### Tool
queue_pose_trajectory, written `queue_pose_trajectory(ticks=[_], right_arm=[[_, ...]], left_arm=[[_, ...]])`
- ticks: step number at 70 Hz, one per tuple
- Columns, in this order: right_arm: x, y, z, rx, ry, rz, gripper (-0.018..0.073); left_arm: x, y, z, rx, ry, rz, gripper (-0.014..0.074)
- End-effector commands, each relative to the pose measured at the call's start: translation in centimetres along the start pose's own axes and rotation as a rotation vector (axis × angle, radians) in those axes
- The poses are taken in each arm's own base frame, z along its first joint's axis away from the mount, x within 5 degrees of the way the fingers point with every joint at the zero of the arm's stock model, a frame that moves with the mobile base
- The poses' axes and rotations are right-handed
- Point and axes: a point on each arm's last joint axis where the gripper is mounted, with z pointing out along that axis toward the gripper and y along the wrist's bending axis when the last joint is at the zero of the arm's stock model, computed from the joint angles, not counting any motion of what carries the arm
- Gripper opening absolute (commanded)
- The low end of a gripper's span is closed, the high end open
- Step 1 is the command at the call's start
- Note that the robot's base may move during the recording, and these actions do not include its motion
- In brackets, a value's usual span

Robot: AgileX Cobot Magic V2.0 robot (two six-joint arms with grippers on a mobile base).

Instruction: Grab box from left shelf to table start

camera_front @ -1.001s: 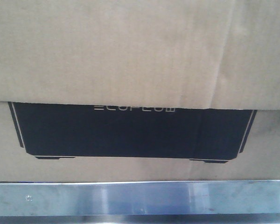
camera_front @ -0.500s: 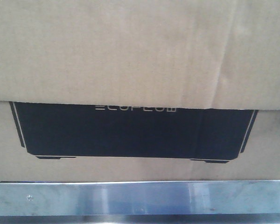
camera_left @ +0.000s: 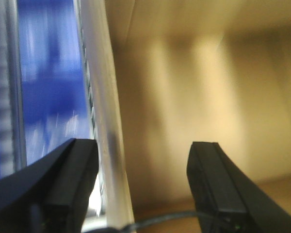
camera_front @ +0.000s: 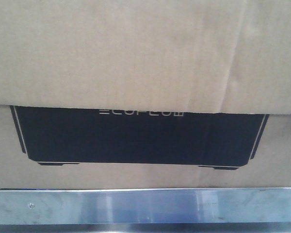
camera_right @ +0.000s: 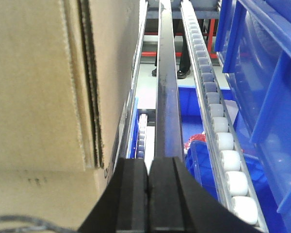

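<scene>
Box (camera_front: 136, 58) sits on the left shelf (camera_front: 145, 206), just behind its silver front edge, with the black ECOFLOW panel facing out. Left pincer (camera_left: 140, 187) is wide open with nothing between the fingers and a cardboard face close ahead. Right pincer (camera_right: 148, 194) is fully closed and empty, with the box's corner on one side and white rollers (camera_right: 228, 150) on the other.

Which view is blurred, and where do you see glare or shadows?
Left wrist view: heavily blurred, soft shadow bands across the box. Front view: evenly lit and fairly clear, a pale glare on the rail. Right wrist view: sharpest, near rollers crisp, far ones softer.
</scene>
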Motion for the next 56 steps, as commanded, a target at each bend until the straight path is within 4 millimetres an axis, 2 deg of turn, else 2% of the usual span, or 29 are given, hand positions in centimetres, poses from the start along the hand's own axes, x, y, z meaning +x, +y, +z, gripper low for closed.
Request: queue_pose_trajectory(ticks=[1, 17, 32, 38, 50, 56], right_arm=[[-1.1, 0.1, -0.1, -0.005, -0.123, -0.003, 0.0056], [-2.9, 0.2, -0.5, -0.011, -0.217, 0.006, 0.0056], [-7.3, 0.4, -2.3, -0.012, -0.198, 0.006, 0.0074], [-8.9, 0.5, -3.2, -0.01, -0.141, 0.005, 0.0166], [-12.6, 0.7, -4.0, -0.006, -0.046, 0.006, 0.0486], [-14.8, 0.9, -3.7, -0.006, -0.028, 0.007, 0.0564]], left_arm=[[-1.4, -0.2, -0.1, -0.005, -0.027, 0.008, 0.0309], [-2.3, 0.1, 1.0, -0.051, 0.068, 0.019, 0.0309], [-2.4, 0.4, 1.1, -0.079, 0.073, 0.012, 0.0309], [-2.4, 0.6, 1.0, -0.1, 0.072, 0.019, 0.0309], [-2.4, 0.6, 1.0, -0.108, 0.071, 0.022, 0.0309], [-2.4, 0.7, 1.0, -0.109, 0.073, 0.022, 0.0309]])
